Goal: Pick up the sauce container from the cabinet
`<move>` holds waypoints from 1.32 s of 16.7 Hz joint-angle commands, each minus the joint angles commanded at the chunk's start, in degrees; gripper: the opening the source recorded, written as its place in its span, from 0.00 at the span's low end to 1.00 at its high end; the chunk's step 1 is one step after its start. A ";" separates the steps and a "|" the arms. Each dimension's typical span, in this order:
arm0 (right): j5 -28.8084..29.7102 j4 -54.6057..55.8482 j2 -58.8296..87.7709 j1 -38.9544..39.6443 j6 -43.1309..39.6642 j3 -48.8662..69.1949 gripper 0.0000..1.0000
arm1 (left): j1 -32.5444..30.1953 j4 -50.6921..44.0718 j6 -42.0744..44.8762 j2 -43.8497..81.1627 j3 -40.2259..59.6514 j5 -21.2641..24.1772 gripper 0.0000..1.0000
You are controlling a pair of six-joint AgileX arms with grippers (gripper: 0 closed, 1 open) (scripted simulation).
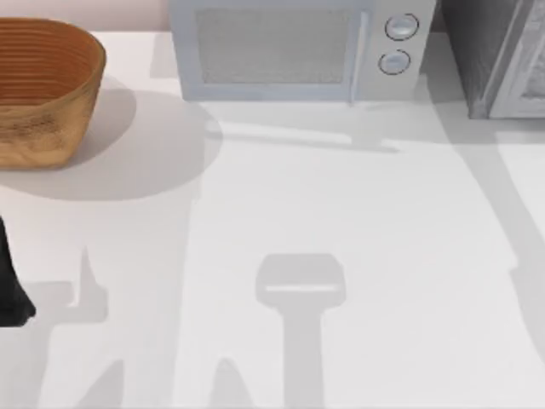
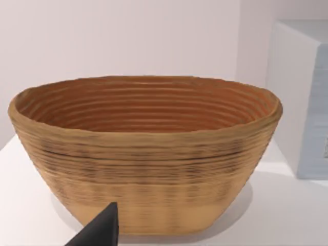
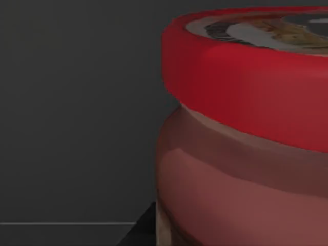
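Right tool's state cannot be told; its wrist view shows the red-lidded cylindrical sauce jar (image 3: 241, 154) very close, dark grey cabinet (image 1: 502, 60) interior behind. Left tool (image 2: 100, 230), state likewise unclear, faces the woven basket (image 2: 143, 154).

A woven basket (image 1: 38, 89) sits at the far left of my white table (image 1: 341, 221). Beside it at the back stands a light-grey microwave (image 1: 289, 51) with 2 round knobs (image 1: 401, 26).

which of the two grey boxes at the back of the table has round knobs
The microwave, the light-grey box at the back middle, with two round knobs stacked on its right. The cabinet, at the back right corner, is darker, speckled, with none.
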 joint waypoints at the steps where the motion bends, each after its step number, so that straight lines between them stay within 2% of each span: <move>1: 0.00 0.00 0.00 0.00 0.00 0.00 0.02 | 0.00 0.00 0.00 0.00 0.00 0.00 1.00; 12: 0.58 -0.96 -0.99 0.84 0.12 0.06 0.00 | 0.00 0.00 0.00 0.00 0.00 0.00 1.00; 22: 13.31 -21.60 -21.90 13.78 0.20 -0.52 0.00 | 0.00 0.00 0.00 0.00 0.00 0.00 1.00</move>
